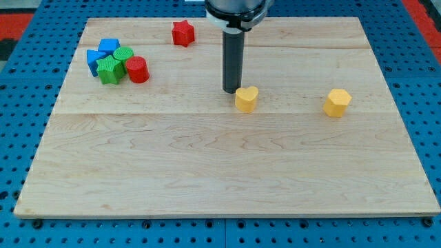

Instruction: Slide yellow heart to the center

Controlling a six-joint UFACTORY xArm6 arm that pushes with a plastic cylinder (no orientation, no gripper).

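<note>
The yellow heart (247, 98) lies on the wooden board (220, 172) a little above its middle, touching my tip (231, 91) at the heart's upper left. The rod grips nothing. A yellow hexagonal block (337, 102) sits well to the right. A red star (182, 33) and a blue, green and red cluster (116, 62) lie upper left.

A pale wooden board (227, 172) lies on a blue pegboard surface (27, 83). Near its top-left corner sits a tight cluster — two blue blocks (101, 54), a green star (109, 70), a green cylinder (123, 56), a red cylinder (138, 69). A red star (182, 33) stands apart, and a yellow hexagonal block (337, 102) sits toward the view's right.
</note>
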